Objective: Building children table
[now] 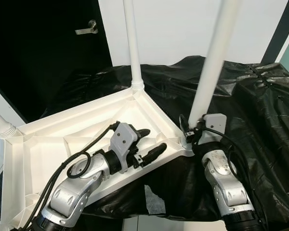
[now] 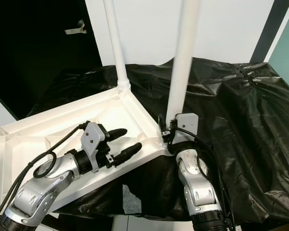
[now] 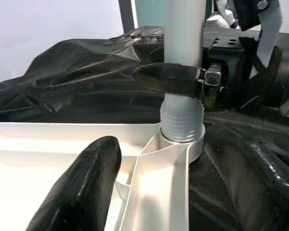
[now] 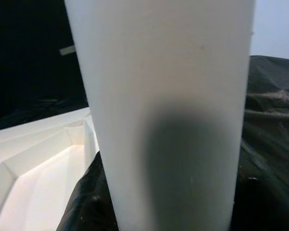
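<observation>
One tool (image 1: 189, 133) clamped on leg (image 1: 213, 62)

black plastic sheet (image 1: 260, 110) | dark door (image 1: 43, 53) | handle (image 1: 88, 28), likely metal

I see the upturned tabletop (image 1: 48, 144) lying on a sheet (image 1: 260, 120), lower left of frame, w/ sheet spreading to the right & behind. Near leg (image 1: 212, 62) stands upright in the corner socket at centre; second leg (image 1: 132, 43) rises behind it, upper centre. Left gripper (image 1: 147, 144) sits over the tabletop's rim, left of near leg. Right gripper (image 1: 195, 130) is at that leg's base. Door handle (image 1: 86, 29) upper left.
</observation>
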{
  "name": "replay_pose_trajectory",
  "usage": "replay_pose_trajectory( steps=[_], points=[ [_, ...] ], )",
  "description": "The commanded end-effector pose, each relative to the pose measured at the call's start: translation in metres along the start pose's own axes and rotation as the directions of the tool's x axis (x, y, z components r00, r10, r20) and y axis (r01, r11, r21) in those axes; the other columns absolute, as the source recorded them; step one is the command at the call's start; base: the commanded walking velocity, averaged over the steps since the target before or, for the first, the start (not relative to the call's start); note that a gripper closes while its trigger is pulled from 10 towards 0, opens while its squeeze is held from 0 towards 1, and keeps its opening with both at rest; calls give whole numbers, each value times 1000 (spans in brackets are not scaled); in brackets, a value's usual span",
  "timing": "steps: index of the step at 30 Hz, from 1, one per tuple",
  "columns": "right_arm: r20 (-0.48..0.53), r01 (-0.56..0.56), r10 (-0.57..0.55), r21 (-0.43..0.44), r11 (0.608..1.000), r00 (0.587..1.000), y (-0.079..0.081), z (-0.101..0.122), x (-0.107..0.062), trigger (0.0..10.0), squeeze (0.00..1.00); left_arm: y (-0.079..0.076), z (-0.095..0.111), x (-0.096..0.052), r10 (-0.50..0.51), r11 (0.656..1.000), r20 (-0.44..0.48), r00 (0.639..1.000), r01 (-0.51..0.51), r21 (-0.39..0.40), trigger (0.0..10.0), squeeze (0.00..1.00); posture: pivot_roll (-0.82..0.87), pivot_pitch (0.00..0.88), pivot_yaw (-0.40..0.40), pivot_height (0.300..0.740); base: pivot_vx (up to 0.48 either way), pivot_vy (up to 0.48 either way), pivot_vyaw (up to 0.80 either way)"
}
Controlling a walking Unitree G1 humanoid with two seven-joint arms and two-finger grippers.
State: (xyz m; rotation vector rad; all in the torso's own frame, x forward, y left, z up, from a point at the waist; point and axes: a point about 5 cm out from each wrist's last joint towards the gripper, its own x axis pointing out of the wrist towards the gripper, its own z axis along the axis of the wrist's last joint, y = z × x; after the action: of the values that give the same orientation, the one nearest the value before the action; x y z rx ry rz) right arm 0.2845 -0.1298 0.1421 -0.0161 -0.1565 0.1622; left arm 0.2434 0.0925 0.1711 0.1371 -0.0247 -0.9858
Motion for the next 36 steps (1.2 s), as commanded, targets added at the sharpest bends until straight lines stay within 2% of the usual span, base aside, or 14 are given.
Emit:
replay_pose_trajectory(
  steps=[1, 2, 3, 8, 23, 25, 33, 36],
  points=[
    [-135, -13, 13, 3, 1000, 991, -3, -31, -13, 10000, 0, -1, 0, -4, -54, 999, -13, 998, 54, 2, 10000, 0, -4, 0, 51, 740, 0, 0, 0],
    [-127, -94, 86, -58, 994, 988, -3, -33, -16, 10000, 0, -1, 0, -3, -58, 998, -10, 998, 58, 1, 10000, 0, -7, 0, 53, 740, 0, 0, 0],
    [-124, -124, 114, -76, 989, 986, -4, -35, -18, 10000, 0, -1, 1, -3, -61, 998, -9, 998, 61, 2, 10000, 0, -5, 0, 52, 740, 0, 0, 0],
    [-121, -196, 183, -115, 974, 976, -3, -37, -21, 10000, 0, 0, 2, -3, -63, 998, -9, 998, 63, 7, 10000, 0, -5, 0, 54, 740, 0, 0, 0],
    [-110, -346, 336, -93, 933, 935, 0, -43, -29, 10000, 0, 1, 4, -4, -61, 998, -3, 998, 61, 15, 10000, 0, -3, 0, 55, 740, 0, 0, 0],
    [-136, -364, 354, -58, 930, 925, 0, -45, -27, 10000, 0, 2, 5, -3, -60, 998, 1, 998, 60, 15, 10000, 0, -2, 0, 55, 740, 0, 0, 0],
    [-166, -381, 370, -42, 924, 914, -2, -44, -23, 10000, 0, 2, 5, -3, -60, 998, 3, 998, 60, 18, 10000, 0, -4, 0, 54, 740, 0, 0, 0],
    [-196, -421, 411, -7, 907, 890, -5, -43, -21, 10000, 0, 3, 6, -3, -60, 998, 6, 998, 60, 19, 10000, 0, -5, 0, 49, 740, 0, 0, 0]
  ],
)
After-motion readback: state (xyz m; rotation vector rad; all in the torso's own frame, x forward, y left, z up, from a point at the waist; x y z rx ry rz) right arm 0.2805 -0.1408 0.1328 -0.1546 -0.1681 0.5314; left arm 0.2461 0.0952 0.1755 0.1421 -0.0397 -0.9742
